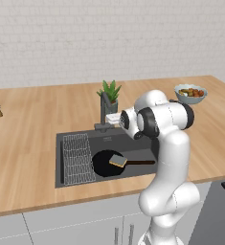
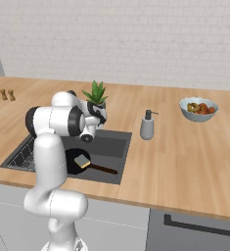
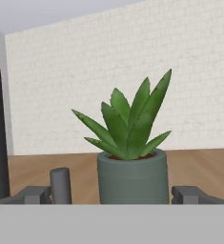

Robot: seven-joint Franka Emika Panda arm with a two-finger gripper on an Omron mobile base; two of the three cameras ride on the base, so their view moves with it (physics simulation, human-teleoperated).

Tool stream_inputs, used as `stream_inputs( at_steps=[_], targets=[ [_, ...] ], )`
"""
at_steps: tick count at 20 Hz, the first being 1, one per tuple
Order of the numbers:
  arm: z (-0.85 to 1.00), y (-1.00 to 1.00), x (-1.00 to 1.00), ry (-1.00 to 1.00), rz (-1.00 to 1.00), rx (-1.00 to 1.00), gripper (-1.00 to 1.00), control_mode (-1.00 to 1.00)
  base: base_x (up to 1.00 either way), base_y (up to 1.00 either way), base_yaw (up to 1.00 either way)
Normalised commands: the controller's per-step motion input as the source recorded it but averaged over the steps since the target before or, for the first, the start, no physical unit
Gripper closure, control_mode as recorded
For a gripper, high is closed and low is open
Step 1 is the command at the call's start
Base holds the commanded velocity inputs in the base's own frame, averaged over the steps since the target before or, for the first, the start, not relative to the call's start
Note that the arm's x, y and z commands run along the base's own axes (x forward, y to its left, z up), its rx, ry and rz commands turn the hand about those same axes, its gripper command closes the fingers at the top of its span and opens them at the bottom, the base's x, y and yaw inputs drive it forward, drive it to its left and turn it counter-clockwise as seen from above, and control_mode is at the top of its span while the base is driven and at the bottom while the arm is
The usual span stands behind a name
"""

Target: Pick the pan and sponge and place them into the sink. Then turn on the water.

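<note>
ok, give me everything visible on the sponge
The sponge is a small flat rectangle, dark grey-green on top over a yellow layer, soft-looking. It lies flat, turned at an angle, on the black pan near where the handle joins, inside the sink. Nothing but the pan touches it. No water is seen running.

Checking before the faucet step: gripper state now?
Gripper: open, holding nothing, fingertips wide apart, facing the potted plant. Pan and sponge already lie in the sink.
</note>
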Motion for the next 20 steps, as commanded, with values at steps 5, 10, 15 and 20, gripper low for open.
stream_inputs(
  at_steps=[5, 10, 15, 20],
  targets=[
    [0.0, 0.04, 0.0, 0.0, 0.0, 0.0, -1.0, -1.0, 0.0, 0.0, 0.0],
    [0.0, 0.08, 0.02, 0.0, 0.0, 0.0, -1.0, -1.0, 0.0, 0.0, 0.0],
    [0.0, 0.04, 0.1, 0.0, 0.0, 0.0, -1.0, -1.0, 0.0, 0.0, 0.0],
    [0.0, 0.03, 0.11, 0.0, 0.0, 0.0, -1.0, -1.0, 0.0, 0.0, 0.0]
  ],
)
